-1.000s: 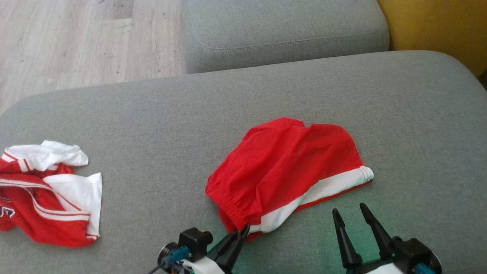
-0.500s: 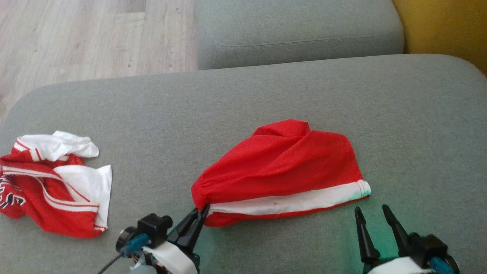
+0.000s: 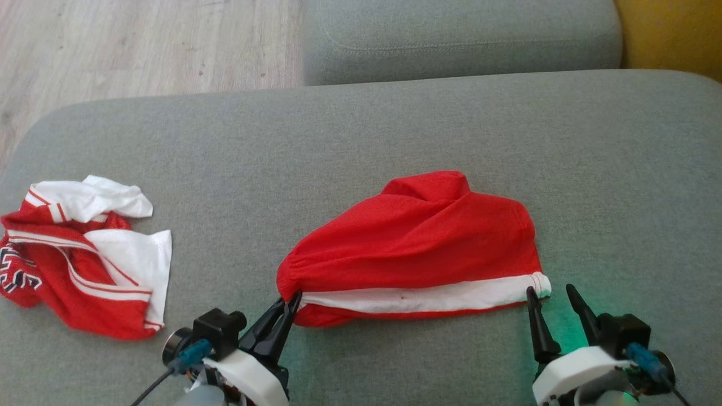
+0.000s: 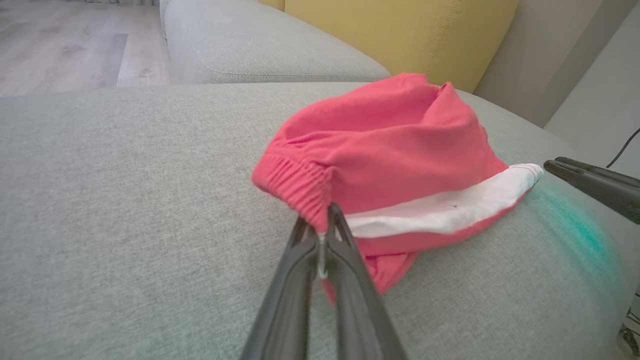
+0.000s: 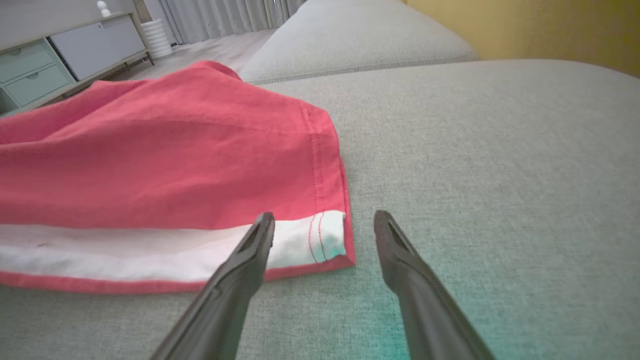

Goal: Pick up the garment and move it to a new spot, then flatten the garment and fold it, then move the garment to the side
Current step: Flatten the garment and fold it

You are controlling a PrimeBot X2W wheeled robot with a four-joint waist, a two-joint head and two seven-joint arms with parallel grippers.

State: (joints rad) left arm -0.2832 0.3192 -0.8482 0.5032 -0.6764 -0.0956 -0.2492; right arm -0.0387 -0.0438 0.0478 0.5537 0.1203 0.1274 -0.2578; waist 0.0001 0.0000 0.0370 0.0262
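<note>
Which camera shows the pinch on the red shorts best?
The left wrist view: the left tool grips the red shorts by their elastic edge, close up. The head view shows it smaller; the right wrist view shows their other corner.

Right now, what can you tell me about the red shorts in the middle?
The red shorts look like thin, soft cloth, with a gathered elastic waistband and a white band along the near edge. They lie bunched and wrinkled on the grey sofa cushion. The left gripper is shut on the waistband end; the open right gripper sits at the opposite white corner.
</note>
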